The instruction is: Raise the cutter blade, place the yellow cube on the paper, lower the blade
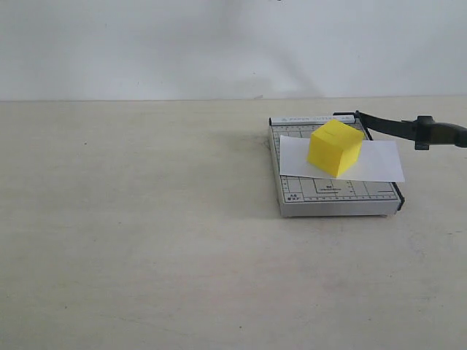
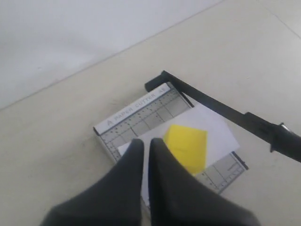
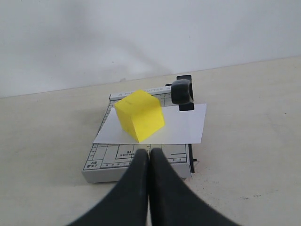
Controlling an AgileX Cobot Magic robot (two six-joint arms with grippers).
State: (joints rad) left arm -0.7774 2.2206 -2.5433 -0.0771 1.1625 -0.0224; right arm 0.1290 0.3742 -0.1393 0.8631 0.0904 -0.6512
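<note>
The yellow cube (image 1: 336, 148) rests on the white paper (image 1: 379, 162), which lies across the grey cutter base (image 1: 328, 198). The black cutter blade (image 1: 398, 125) is raised at an angle from its hinge, and its thick handle (image 1: 441, 133) hangs past the base's right side. Neither gripper appears in the exterior view. In the left wrist view my left gripper (image 2: 146, 145) is shut and empty, above and short of the cube (image 2: 186, 147). In the right wrist view my right gripper (image 3: 149, 155) is shut and empty, in front of the base (image 3: 117, 162), facing the cube (image 3: 139, 115) and the blade handle (image 3: 182, 92).
The cutter stands on a beige tabletop (image 1: 146, 219) with a white wall (image 1: 219, 44) behind it. The paper overhangs the base on the blade side.
</note>
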